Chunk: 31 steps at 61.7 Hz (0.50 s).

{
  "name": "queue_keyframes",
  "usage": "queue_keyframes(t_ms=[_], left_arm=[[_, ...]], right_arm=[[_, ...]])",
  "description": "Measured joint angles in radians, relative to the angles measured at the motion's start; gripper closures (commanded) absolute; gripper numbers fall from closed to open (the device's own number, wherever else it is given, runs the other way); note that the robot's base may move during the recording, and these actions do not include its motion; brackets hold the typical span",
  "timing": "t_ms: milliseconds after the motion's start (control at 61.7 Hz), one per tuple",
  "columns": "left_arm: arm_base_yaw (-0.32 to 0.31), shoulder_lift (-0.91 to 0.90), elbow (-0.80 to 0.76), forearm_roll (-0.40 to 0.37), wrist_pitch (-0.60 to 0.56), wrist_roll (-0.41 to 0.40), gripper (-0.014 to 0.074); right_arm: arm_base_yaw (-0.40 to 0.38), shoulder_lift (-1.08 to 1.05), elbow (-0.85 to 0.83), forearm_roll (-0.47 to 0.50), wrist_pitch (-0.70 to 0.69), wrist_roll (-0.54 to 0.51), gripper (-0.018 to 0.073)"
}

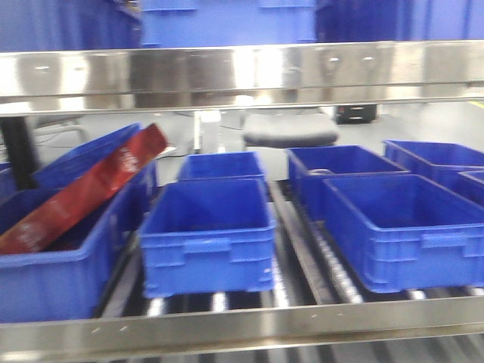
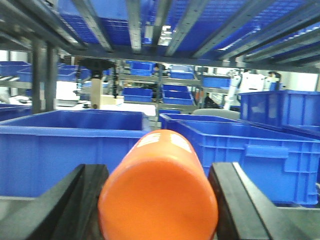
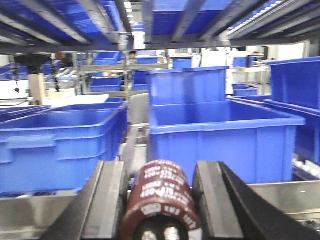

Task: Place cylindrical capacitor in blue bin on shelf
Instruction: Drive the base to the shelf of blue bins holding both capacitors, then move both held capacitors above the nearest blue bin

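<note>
The cylindrical capacitor, dark brown with white print and metal terminals on its near end, lies between the black fingers of my right gripper, which is shut on it. Just ahead of it stands a blue bin on the shelf, behind the steel front beam. My left gripper is shut on a smooth orange cylinder, facing another blue bin. The front view shows the shelf beam and roller rails with several blue bins, such as the empty centre one. Neither gripper appears there.
A red packet leans in the left bin. An upper shelf beam runs low overhead, with more bins above. Empty bins sit at the right and behind. Roller rails run between the bin rows.
</note>
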<state>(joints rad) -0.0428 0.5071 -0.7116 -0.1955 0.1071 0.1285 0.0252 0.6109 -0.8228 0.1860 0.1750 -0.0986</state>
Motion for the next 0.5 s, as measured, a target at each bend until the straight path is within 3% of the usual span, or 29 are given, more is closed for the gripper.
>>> queue_keyframes(t_ms=[503], left_arm=[[0.0, 0.0, 0.0, 0.0, 0.0, 0.0, 0.0707]], right_arm=[[0.0, 0.0, 0.0, 0.0, 0.0, 0.0, 0.0727]])
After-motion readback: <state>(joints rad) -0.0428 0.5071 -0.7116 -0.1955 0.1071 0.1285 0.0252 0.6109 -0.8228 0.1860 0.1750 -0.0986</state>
